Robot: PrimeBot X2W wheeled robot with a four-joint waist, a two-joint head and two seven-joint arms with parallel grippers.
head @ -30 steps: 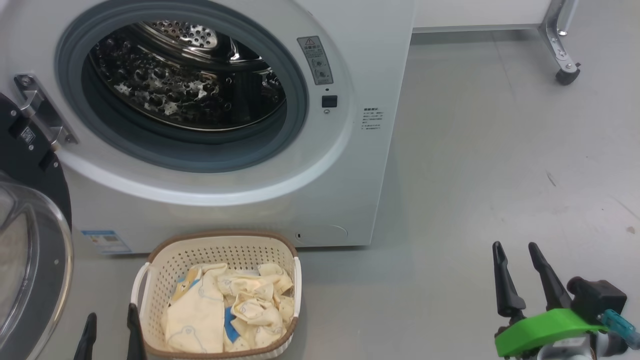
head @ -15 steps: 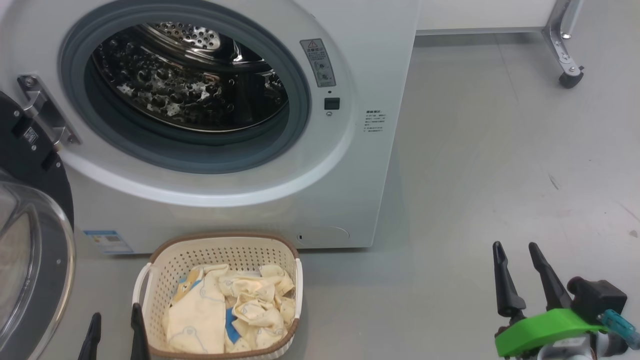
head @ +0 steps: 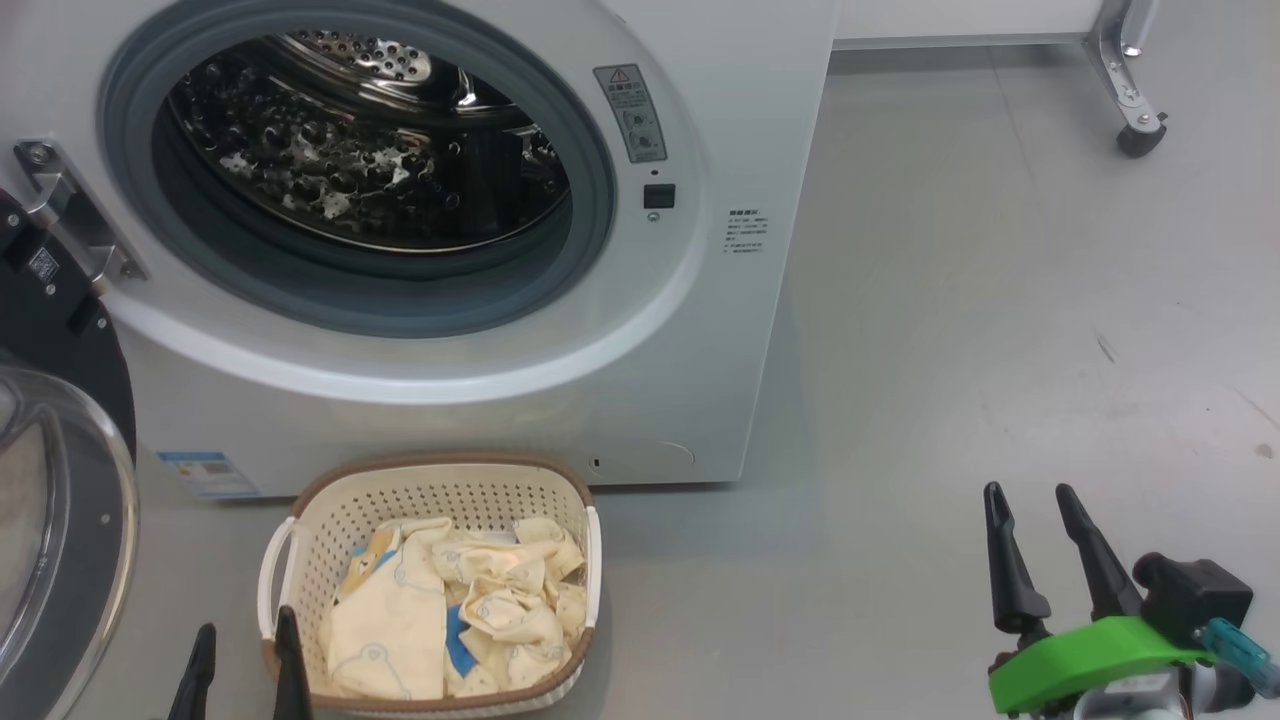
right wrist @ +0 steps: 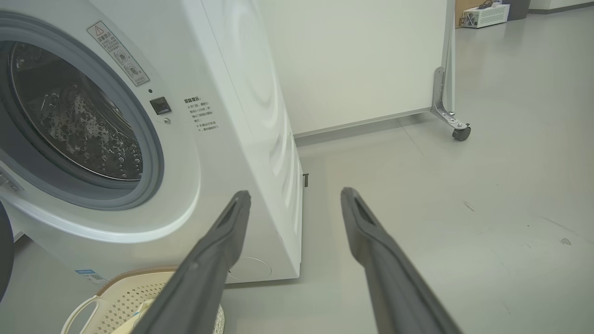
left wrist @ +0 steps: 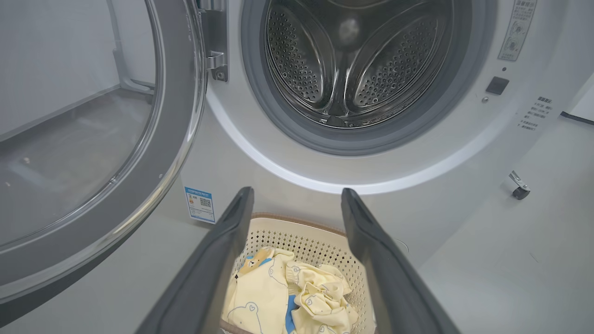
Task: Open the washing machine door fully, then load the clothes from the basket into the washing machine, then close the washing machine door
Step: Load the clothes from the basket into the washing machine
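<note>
The washing machine (head: 720, 330) stands with its grey-rimmed mouth and steel drum (head: 360, 150) bare. Its door (head: 50, 500) is swung wide to the left, black ring and clear glass showing, also in the left wrist view (left wrist: 93, 153). On the floor before the machine sits the cream basket (head: 430, 490) holding the cream-yellow clothes (head: 450, 610) with blue patches. My left gripper (head: 245, 640) hangs open at the basket's near left corner; along its fingers I see the clothes (left wrist: 287, 297) just below. My right gripper (head: 1030, 500) stands open over bare floor, far right of the basket.
A white panel on a metal leg with a caster (head: 1140, 140) stands at the back right. A corner of the basket (right wrist: 116, 297) shows in the right wrist view. Grey floor (head: 1000, 300) stretches to the machine's right.
The head camera has shifted slightly, so machine and basket sit a little differently in the picture. My left gripper's fingertips show a bit further right. The right gripper has not moved.
</note>
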